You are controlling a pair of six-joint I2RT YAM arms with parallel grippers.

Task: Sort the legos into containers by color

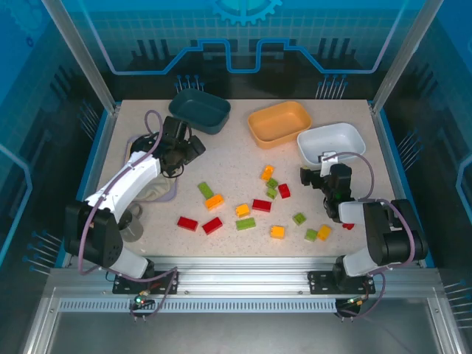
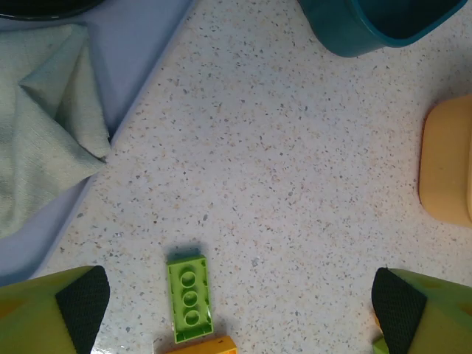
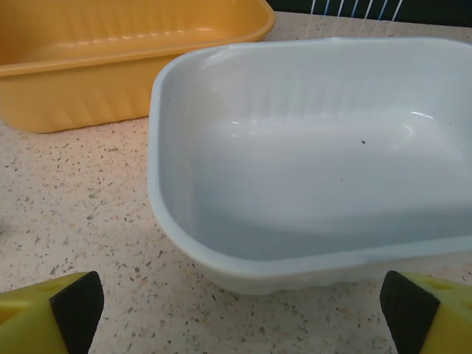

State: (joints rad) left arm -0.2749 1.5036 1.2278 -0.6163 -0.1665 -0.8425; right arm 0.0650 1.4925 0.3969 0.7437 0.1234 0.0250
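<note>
Table (image 1: 243, 254), top view. Legos (image 1: 254, 205) lie loose from centre out across 4 to 8 o'clock: red, green and orange-yellow, none binned yet. Teal bin (image 1: 199, 110) at 11, orange bin (image 1: 279, 123) at 12 to 1, white bin (image 1: 332, 142) at 2. All three look empty.

Left gripper (image 1: 195, 147) hangs at 10 o'clock, near the teal bin. In its wrist view the fingers (image 2: 81, 299) stand wide apart with nothing between them. A green brick (image 2: 189, 297) lies at 6 to 7, long axis running 12 to 6. An orange brick (image 2: 199, 345) sits just beside its lower end; touching or not, I cannot tell. Tray (image 2: 140, 44) and folded cloth (image 2: 44, 140) at 9 to 10.

Right gripper (image 1: 308, 175) at 3 o'clock, just short of the white bin. Its fingers (image 3: 70, 302) are also spread and empty.

Judgement: first pick not yet made, and the green brick is the likely target.
- Shift toward 7 in the wrist view so the brick sits midway between the pads.
- Close across the narrow sides, which already face the pads.
- Grip at the upper half, clear of the orange brick, to avoid lifting two.
- Teal seems the natural bin for green.

Writing: none legible. A gear emblem (image 1: 247, 9) on the back wall carries no text.
</note>
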